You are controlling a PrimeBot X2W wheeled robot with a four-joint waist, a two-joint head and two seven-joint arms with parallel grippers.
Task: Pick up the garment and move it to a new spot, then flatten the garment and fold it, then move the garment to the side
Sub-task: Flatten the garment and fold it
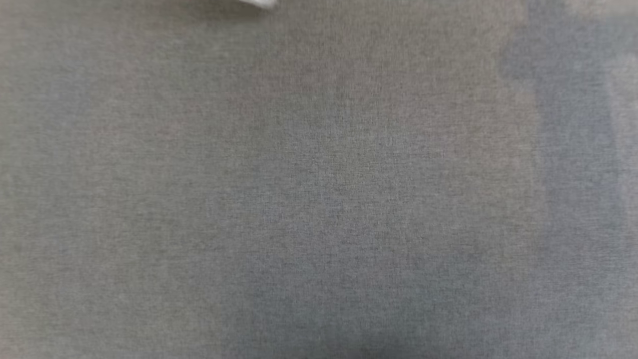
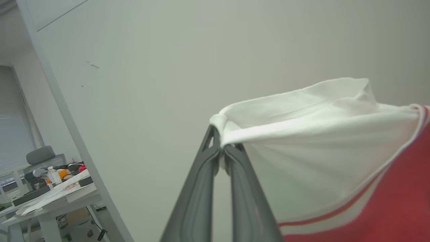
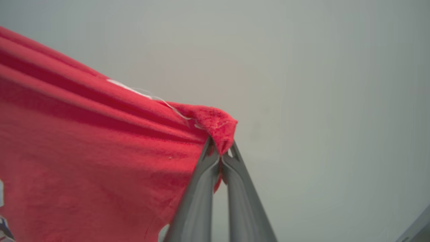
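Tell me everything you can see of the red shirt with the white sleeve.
The red knit shirt with a white short sleeve hangs lifted, pulled taut between two grips. The left gripper is shut on the sleeve's bunched white edge; red-and-white striped trim joins sleeve to red body. The right gripper is shut on a puckered red corner, soft folds running from it, a loose white thread beside.
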